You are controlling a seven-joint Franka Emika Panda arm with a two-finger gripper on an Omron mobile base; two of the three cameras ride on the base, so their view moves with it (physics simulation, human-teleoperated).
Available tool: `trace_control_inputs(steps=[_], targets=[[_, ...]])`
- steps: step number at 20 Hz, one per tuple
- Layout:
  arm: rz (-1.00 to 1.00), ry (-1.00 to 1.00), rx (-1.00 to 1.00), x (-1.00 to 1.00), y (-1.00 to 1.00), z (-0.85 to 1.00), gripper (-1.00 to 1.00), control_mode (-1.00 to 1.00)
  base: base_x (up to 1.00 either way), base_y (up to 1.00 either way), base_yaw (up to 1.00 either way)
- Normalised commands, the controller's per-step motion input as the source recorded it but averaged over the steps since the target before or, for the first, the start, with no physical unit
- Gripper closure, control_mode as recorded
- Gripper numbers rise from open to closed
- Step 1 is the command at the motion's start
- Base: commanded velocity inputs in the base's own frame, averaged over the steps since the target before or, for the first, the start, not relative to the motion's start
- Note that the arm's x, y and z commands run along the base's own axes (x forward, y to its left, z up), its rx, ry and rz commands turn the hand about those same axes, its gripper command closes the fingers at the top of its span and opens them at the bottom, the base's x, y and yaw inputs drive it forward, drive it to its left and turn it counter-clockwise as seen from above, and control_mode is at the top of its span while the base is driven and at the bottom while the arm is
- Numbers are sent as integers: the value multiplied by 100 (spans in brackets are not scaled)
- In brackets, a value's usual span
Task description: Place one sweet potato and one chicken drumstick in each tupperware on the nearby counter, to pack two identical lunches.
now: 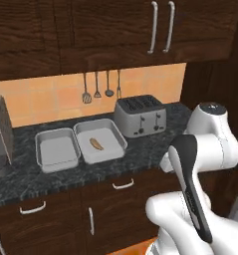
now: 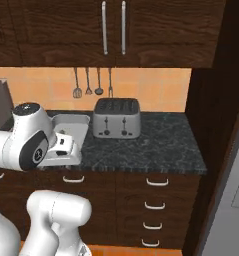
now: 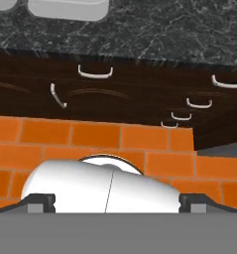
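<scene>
Tupperware trays sit side by side on the counter (image 1: 150, 144), left of a silver toaster (image 1: 139, 116). One sweet potato (image 1: 95, 144) lies tilted in the middle of the right tray (image 1: 118, 133). The left tray (image 1: 55, 149) holds nothing that can be made out. From the right base view the white arm covers most of the trays, so one tray's right side (image 2: 73, 120) is all that shows. In the hand view, two pale tray edges (image 3: 68, 9) are cut off at the top, above the dark stone and brown drawers with silver handles (image 3: 95, 73). The gripper (image 3: 115, 203) points down toward an orange tiled floor (image 3: 65, 139), well below the counter; its two dark fingertips (image 3: 40, 202) stand far apart with nothing between them. Four utensils (image 1: 100, 87) hang on the orange wall behind the toaster. A grey appliance (image 1: 0, 134) is cut off at the left edge.
</scene>
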Motion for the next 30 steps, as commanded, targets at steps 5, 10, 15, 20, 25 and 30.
trace_control_inputs(steps=[5,10,15,20,25,30], targets=[[0,0,0,0,0,0,-100,100,-12,-100,-42],[0,0,0,0,0,0,-100,100,2,-100,-45],[0,0,0,0,0,0,-100,100,5,-100,-20],[0,0,0,0,0,0,-100,100,21,-100,-2],[0,0,0,0,0,0,-100,100,23,-97,8],[0,0,0,0,0,0,-100,100,12,-64,13]])
